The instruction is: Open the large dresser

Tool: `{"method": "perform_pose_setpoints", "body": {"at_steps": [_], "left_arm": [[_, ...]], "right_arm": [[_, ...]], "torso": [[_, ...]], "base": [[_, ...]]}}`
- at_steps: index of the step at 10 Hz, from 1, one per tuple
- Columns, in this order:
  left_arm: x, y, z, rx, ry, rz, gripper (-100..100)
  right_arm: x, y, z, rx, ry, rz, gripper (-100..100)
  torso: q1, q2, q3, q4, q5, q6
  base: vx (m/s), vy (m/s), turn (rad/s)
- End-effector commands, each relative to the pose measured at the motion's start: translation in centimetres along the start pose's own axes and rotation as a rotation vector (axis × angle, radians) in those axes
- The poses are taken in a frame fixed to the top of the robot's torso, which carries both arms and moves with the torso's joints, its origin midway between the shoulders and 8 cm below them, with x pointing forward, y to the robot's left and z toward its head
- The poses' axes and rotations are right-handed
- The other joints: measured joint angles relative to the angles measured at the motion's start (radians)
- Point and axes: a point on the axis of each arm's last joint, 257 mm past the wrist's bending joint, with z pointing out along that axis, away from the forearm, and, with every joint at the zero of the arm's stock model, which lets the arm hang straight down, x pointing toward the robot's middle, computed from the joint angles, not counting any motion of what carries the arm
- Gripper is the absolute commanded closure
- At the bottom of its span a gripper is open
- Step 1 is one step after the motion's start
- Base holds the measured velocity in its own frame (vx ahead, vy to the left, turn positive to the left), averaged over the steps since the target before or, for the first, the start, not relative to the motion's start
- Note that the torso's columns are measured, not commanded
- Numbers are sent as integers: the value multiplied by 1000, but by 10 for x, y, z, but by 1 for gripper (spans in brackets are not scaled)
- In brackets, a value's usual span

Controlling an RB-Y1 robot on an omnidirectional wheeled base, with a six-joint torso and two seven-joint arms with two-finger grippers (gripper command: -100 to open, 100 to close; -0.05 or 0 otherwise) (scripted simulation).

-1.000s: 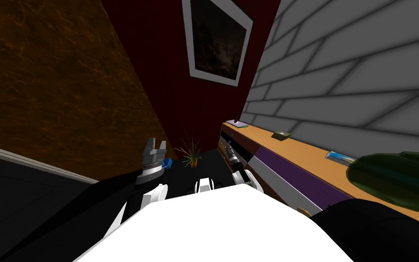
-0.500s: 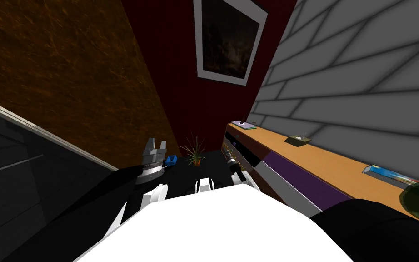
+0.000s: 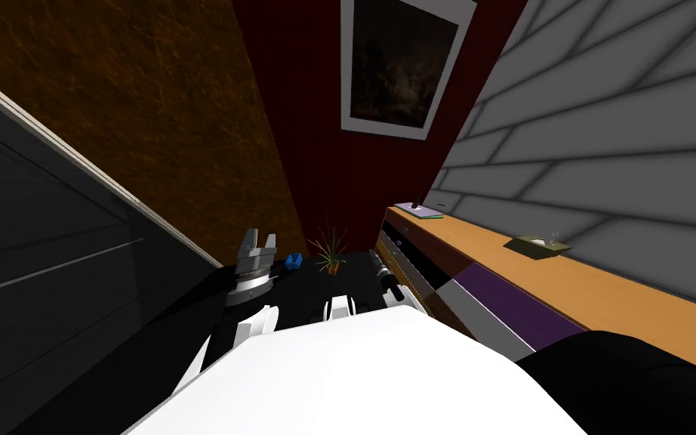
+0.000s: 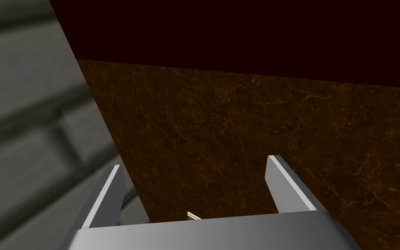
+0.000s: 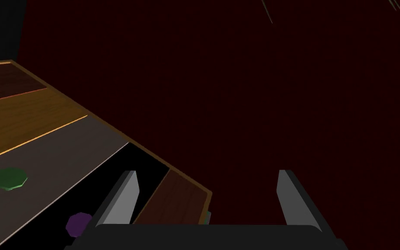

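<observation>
The large dresser [image 3: 490,293] runs along the grey wall on my right, with an orange-brown top and dark, grey and purple front panels. In the right wrist view its front [image 5: 56,160] shows a grey panel with a green knob [image 5: 9,178] and a black panel with a purple knob [image 5: 78,223]. My right gripper [image 5: 205,182] is open near the dresser's far end, apart from both knobs, with nothing between its fingers; in the head view the right gripper [image 3: 374,255] sits beside the dark panels. My left gripper [image 3: 257,242] is raised on the left, and the left wrist view shows it [image 4: 195,167] open.
A potted plant [image 3: 331,253] and a small blue object [image 3: 293,261] stand on the dark floor ahead by the dark red wall. A book [image 3: 422,211] and a small tray [image 3: 540,245] lie on the dresser top. A dark panelled surface [image 3: 37,249] is close on my left.
My view has swung, shifting the room to the right; a dark green object at the right edge has left the picture. Both arms keep their pose, grippers open.
</observation>
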Motion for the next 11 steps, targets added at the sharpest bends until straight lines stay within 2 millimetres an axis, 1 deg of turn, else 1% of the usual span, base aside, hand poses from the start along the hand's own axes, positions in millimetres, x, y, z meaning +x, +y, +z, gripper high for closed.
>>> {"method": "perform_pose_setpoints", "body": {"at_steps": [1, 2, 3, 4, 5, 6, 7, 8, 9, 10, 11], "left_arm": [[0, 0, 0, 0, 0, 0, 0], [0, 0, 0, 0, 0, 0, 0], [0, 0, 0, 0, 0, 0, 0], [0, 0, 0, 0, 0, 0, 0], [0, 0, 0, 0, 0, 0, 0], [0, 0, 0, 0, 0, 0, 0], [0, 0, 0, 0, 0, 0, 0], [0, 0, 0, 0, 0, 0, 0], [0, 0, 0, 0, 0, 0, 0], [0, 0, 0, 0, 0, 0, 0], [0, 0, 0, 0, 0, 0, 0]], "right_arm": [[12, -42, 2, 117, 36, -60, -100], [18, -62, 2, 165, 55, -113, -100], [22, -77, -1, 208, 64, -114, -100], [22, -79, -2, 215, 65, -114, -100], [27, -107, -6, 287, 89, -168, -100], [29, -116, -9, 314, 94, -169, -100], [32, -142, -15, 380, 116, -223, -100], [34, -152, -19, 413, 123, -224, -100], [35, -177, -26, 474, 143, -277, -100], [37, -188, -32, 512, 151, -279, -100], [34, -211, -41, 577, 166, -332, -100]], "torso": [[0, 0, 0, 0, 0, -1], [0, 0, 0, 0, 0, 0], [0, 0, 0, 0, 0, -1], [0, 0, 0, 0, 0, 0], [0, 1, 1, 0, 0, 0], [1, 0, 0, 0, 0, -2], [0, 0, 0, 0, 0, 0], [0, 0, 0, 0, 0, -1], [0, 0, 0, 0, 0, 0], [0, 0, 0, 0, 0, -1], [0, 0, 0, 0, 0, 0]], "base": [[23, -2, 173], [28, 1, 296], [25, -4, 162], [11, -4, -28], [21, -2, 291], [25, -13, 189], [30, -9, 278], [33, -13, 173], [39, -19, 327], [34, -20, 130], [37, -14, 218]]}}
